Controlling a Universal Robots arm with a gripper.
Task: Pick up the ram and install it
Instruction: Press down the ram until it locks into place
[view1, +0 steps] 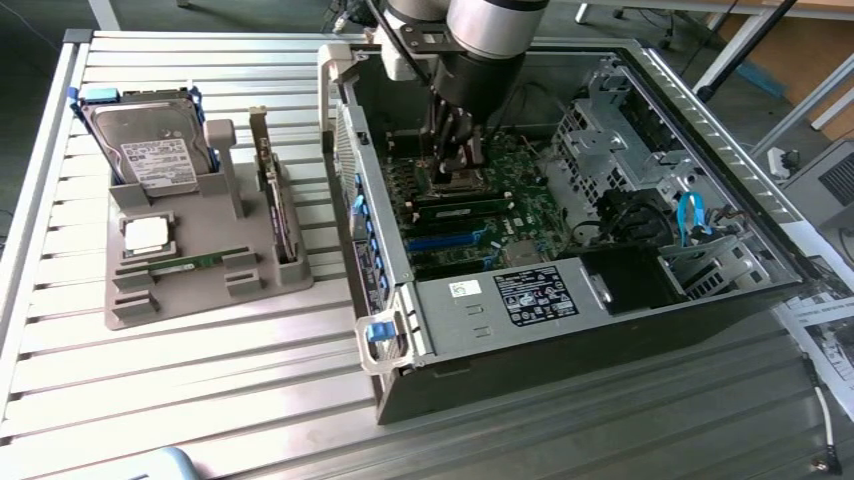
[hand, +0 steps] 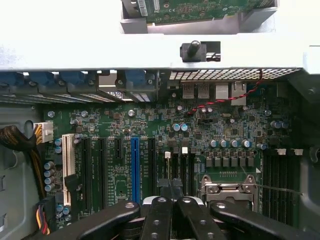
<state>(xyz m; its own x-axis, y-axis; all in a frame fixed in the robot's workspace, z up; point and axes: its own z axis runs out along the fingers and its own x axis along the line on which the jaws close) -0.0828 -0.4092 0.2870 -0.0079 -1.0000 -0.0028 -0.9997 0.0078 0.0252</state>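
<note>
On the slatted metal counter (view1: 200, 390), toward the exterior view's left edge, a grey plastic holder (view1: 200, 270) carries a silver hard drive (view1: 154, 150) standing upright, a square silver chip (view1: 144, 235), a dark card with a metal bracket (view1: 274, 200), and the ram (view1: 198, 262), a thin green stick lying flat in its slot near the holder's front. Further right, an open black computer case (view1: 561, 280) lies on its side, exposing a green motherboard (hand: 200, 130) with black and blue slots. The gripper (hand: 171, 187) hangs inside the case just above the board, clenched and holding nothing. Grey floor shows beyond the counter's far corners.
</note>
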